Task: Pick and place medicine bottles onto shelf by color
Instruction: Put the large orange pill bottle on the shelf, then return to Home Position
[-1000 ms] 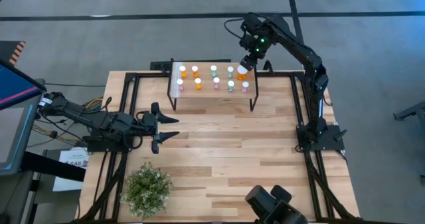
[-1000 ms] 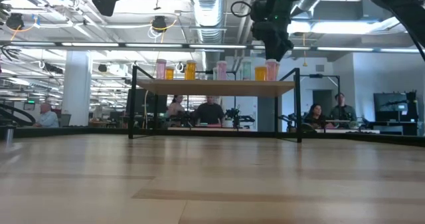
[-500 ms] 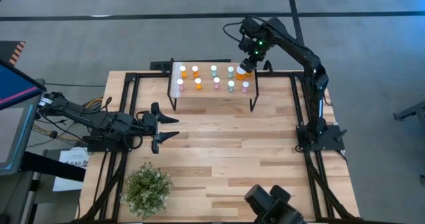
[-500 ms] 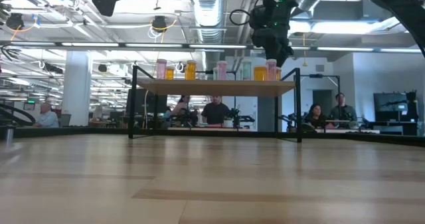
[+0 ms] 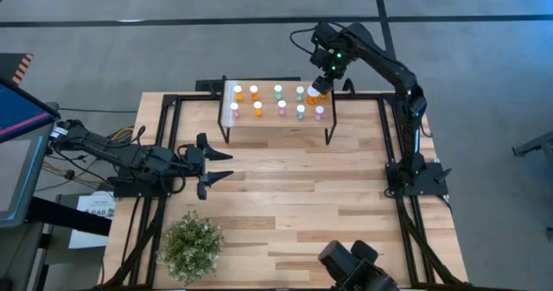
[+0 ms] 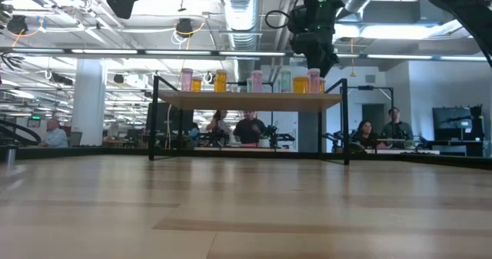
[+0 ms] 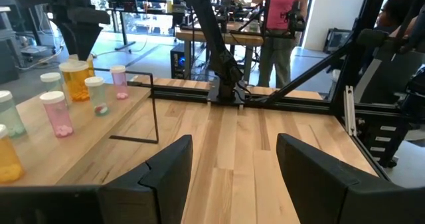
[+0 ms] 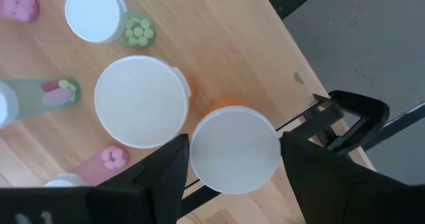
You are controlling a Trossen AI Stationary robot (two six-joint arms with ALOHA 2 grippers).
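Observation:
The shelf (image 5: 270, 120) stands at the table's far edge on thin black legs. Several small orange, pink and pale green medicine bottles (image 5: 257, 109) stand upright on it in two rows, also seen in the low view (image 6: 221, 81). My right gripper (image 5: 322, 85) hovers over the shelf's far right corner, part open around a large orange bottle (image 8: 234, 149). A second large orange bottle (image 8: 141, 101) stands right beside it. My left gripper (image 5: 212, 166) waits open over the table's left part, touching nothing. My right gripper has let go of the large orange bottle, its white cap (image 8: 199, 151) loose between the two fingers (image 8: 166, 177). It comes from above, pointing down. The bottle is upright on the shelf's corner.
A green bushy plant (image 5: 191, 246) sits near the table's near left corner. Bare tabletop (image 5: 294, 196) lies between the shelf and the near edge. People stand and sit at benches in the room beyond the table (image 6: 247, 128).
My right gripper has moved down a little with the bottle and has since stayed nearly still over the shelf's far right corner.

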